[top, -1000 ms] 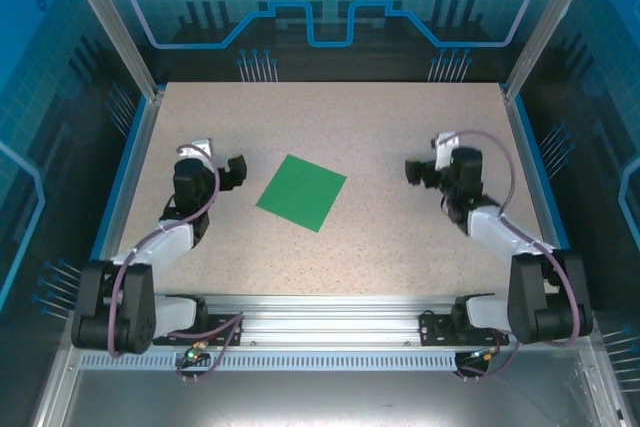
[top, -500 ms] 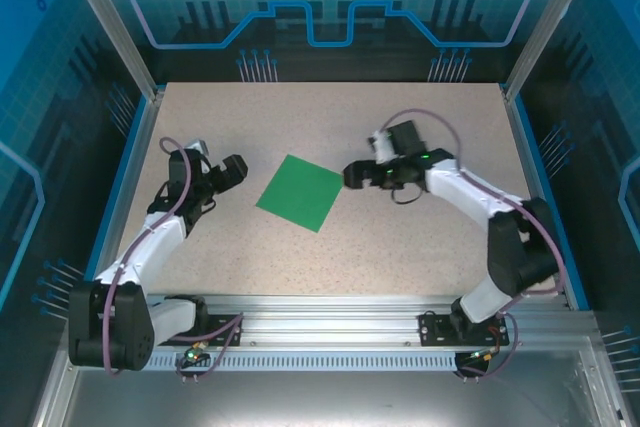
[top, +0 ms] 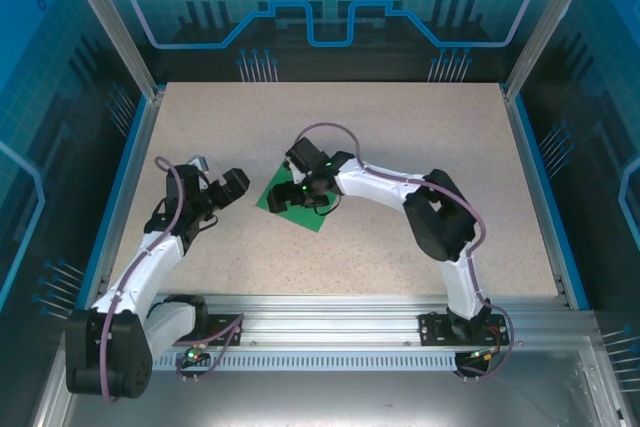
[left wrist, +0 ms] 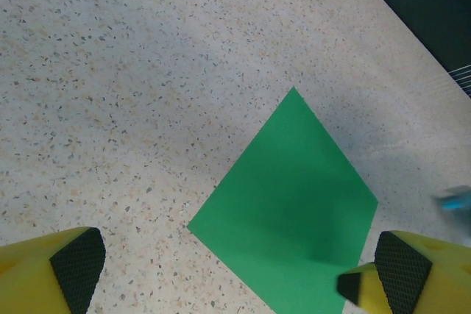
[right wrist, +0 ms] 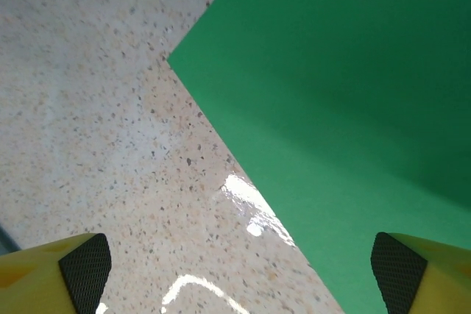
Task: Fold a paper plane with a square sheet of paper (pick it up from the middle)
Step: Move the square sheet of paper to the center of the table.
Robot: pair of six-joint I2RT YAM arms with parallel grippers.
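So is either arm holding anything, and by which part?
Nothing is held: the bright-green square paper sheet lies flat on the table, open right gripper over it, open left gripper beside it.

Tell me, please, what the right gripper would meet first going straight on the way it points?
Probably the square sheet of paper, near its edge, flat on the table; depth unclear.

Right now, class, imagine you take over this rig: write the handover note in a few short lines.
The left gripper is open and empty, beside the square sheet of paper.
The right gripper is open and empty, low over the sheet's edge; contact unclear.
The sheet lies flat and unfolded on the table.
Done: nothing lifted or folded yet.
Left: pick it up from the middle, then make every fold.
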